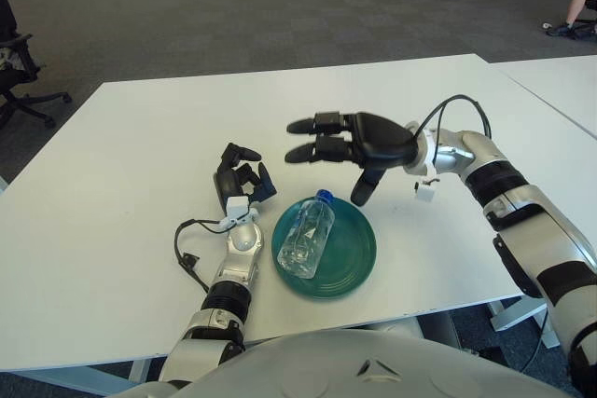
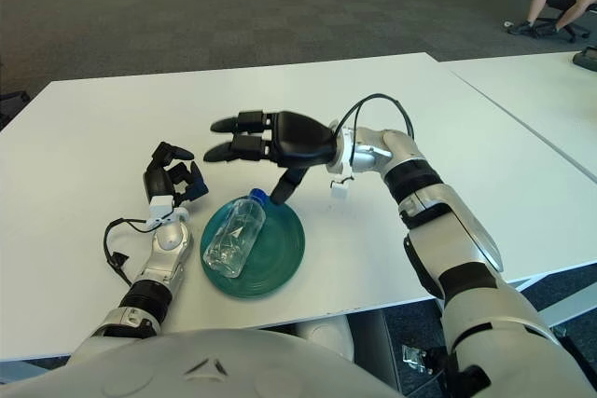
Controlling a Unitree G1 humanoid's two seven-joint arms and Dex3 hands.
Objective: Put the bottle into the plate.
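Bottle (image 1: 307,236) lies on its side inside the plate (image 1: 359,263). Right hand (image 1: 347,142) hovers above the plate, fingers spread, empty. Left hand (image 1: 241,181), curled, shows beside the plate's left. Placement appears complete; next move: retract clear.

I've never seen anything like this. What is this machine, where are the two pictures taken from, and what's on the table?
It is a humanoid robot with two arms, each ending in a three-finger robot hand. Both pictures come from a stereo camera on its head, looking down at a white table. A clear plastic bottle with a blue cap lies on its side in a green plate. The right robot hand hovers above the plate's far edge, fingers spread, holding nothing. The left robot hand shows left of the plate, fingers curled, also holding nothing.
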